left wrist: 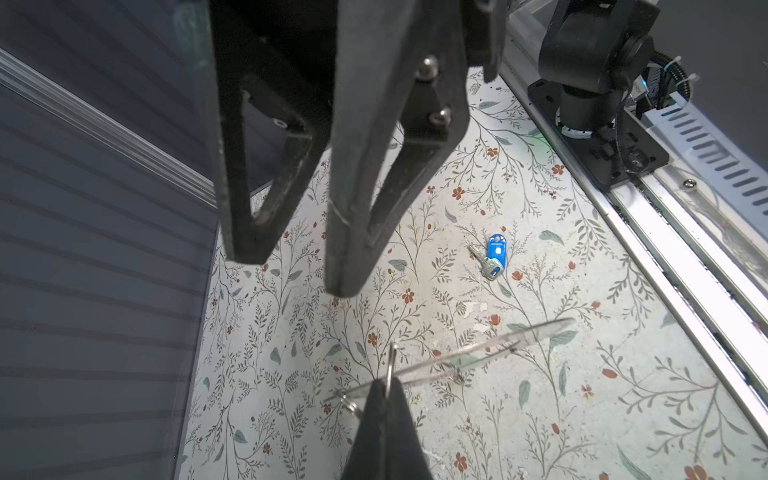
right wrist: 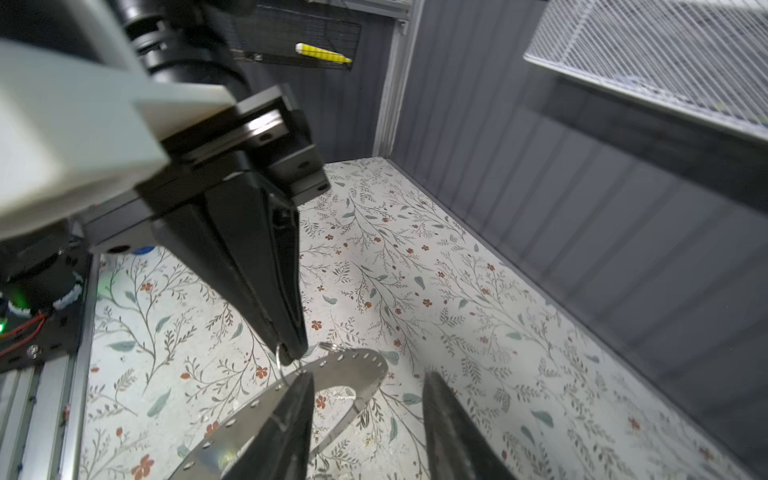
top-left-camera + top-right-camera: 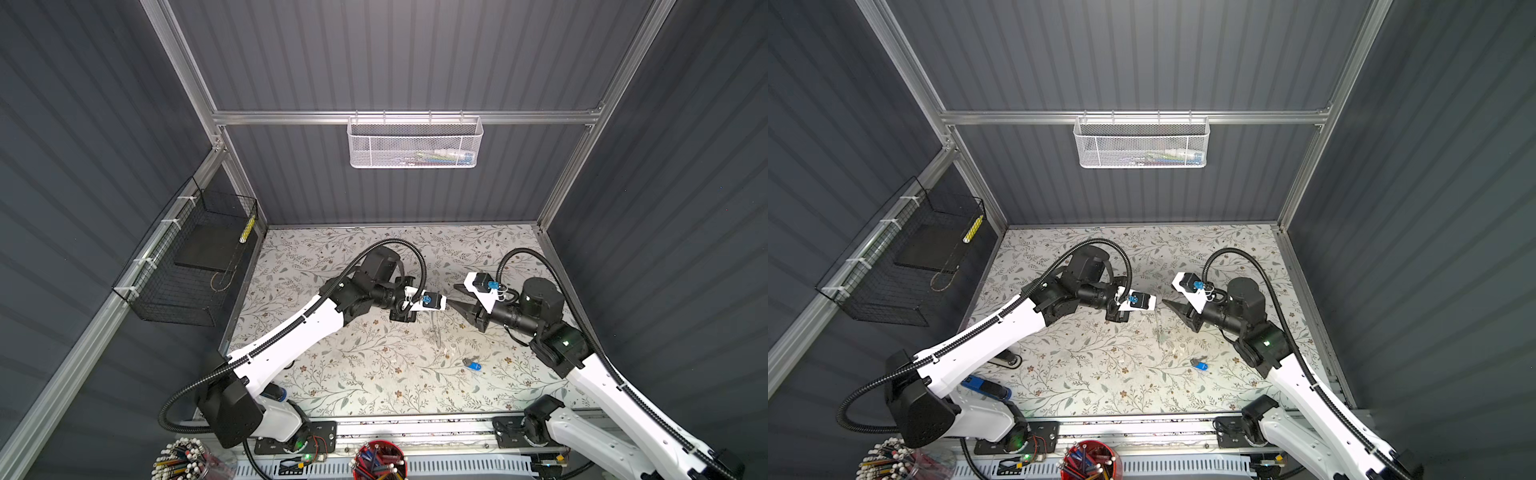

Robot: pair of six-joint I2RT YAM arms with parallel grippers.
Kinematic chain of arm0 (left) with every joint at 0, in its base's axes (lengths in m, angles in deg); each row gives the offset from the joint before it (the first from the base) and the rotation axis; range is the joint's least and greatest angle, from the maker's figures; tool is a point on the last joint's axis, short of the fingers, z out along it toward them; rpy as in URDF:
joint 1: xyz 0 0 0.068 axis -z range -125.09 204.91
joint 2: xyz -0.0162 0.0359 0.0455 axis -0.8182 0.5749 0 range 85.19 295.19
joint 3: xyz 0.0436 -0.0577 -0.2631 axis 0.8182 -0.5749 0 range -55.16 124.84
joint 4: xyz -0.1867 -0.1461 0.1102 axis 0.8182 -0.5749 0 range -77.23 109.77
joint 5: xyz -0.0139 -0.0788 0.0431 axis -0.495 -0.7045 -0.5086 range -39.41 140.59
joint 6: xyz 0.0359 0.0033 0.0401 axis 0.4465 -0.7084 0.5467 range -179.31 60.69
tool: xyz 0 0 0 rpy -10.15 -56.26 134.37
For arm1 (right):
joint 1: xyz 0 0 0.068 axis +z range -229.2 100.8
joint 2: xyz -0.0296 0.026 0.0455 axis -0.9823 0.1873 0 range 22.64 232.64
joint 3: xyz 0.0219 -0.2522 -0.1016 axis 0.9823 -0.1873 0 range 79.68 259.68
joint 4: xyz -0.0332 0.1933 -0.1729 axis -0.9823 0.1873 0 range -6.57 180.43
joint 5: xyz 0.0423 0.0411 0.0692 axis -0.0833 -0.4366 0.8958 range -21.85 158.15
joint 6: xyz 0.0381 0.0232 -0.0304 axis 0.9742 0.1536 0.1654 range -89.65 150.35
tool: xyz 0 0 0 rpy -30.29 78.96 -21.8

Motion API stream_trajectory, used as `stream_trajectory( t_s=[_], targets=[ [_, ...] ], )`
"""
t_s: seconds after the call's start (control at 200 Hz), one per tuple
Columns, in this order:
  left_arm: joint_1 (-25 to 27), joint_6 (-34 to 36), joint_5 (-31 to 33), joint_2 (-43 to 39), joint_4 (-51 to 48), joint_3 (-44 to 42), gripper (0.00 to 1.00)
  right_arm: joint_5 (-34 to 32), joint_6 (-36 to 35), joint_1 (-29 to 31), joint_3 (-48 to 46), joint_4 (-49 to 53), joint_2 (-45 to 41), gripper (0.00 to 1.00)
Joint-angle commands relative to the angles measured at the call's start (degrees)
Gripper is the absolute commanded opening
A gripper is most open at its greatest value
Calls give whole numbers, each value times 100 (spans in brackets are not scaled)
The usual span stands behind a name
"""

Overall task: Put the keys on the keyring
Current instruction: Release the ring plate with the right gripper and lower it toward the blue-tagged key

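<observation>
The keyring [image 2: 353,365], a wide flat grey band with small holes along its edge, hangs above the table between my two grippers. In both top views it shows only as a thin edge-on sliver [image 3: 436,328] [image 3: 1158,328]. My left gripper [image 1: 384,384] [image 3: 446,306] is shut on a thin wire loop at the keyring's [image 1: 478,353] rim. My right gripper [image 2: 368,388] [image 3: 457,297] is open; both fingers stand clear of the band. A silvery key with a blue tag [image 3: 471,365] [image 3: 1199,365] [image 1: 494,255] lies on the floral table [image 3: 353,374] nearer the front.
A blue-and-black stapler [image 3: 984,388] lies by the left arm's base. A black wire basket [image 3: 187,266] hangs on the left wall and a white mesh basket [image 3: 415,143] on the back wall. Pencil cups [image 3: 380,461] stand beyond the front rail [image 3: 415,428].
</observation>
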Motion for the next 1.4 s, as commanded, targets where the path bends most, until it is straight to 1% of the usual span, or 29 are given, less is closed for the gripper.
stream_trajectory(
  t_s=[0.0, 0.085, 0.215, 0.33, 0.405, 0.485, 0.59, 0.735, 0.946, 0.961, 1.011, 1.211, 1.396],
  targets=[
    [-64, 31, -353, -306, 610, -184, 0, -1190, 1003, 3, -210, -226, -271, 47],
    [-71, -42, -445, -416, 799, -349, 0, -1898, 1765, 2, -193, 91, -348, 47],
    [-80, -163, -514, -525, 970, -548, 0, -2421, 2823, 2, 37, 1073, -124, 46],
    [-96, -343, -492, -623, 1210, -799, 0, -2440, 3471, 12, 261, 2062, 268, 50],
    [-120, -422, -389, -639, 1298, -943, 0, -2583, 3993, 6, 427, 2752, 550, 49],
    [-189, -632, -362, -645, 1491, -1129, 0, -2522, 4548, 21, 462, 3222, 816, 49],
    [-288, -828, -409, -659, 1843, -1431, 0, -2554, 5136, 107, 375, 3693, 1071, 48],
    [-418, -1314, -307, -471, 2505, -1720, 0, -2603, 5764, 326, 56, 3903, 1279, 47],
    [-450, -1658, -307, -116, 2805, -1807, 0, -2383, 6259, 453, -296, 3791, 1707, 49],
    [-450, -1684, -311, -115, 2846, -1824, 0, -2362, 6270, 463, -328, 3766, 1877, 49],
    [-450, -1734, -297, -97, 2928, -1863, 0, -2269, 6308, 475, -374, 3712, 2022, 49],
    [-456, -1881, -321, -115, 2852, -1921, 0, -1986, 6249, 493, -502, 3323, 2444, 51],
    [-442, -1938, -307, -228, 2933, -2065, 0, -1690, 6061, 510, -386, 3148, 3052, 52]
  ],
)
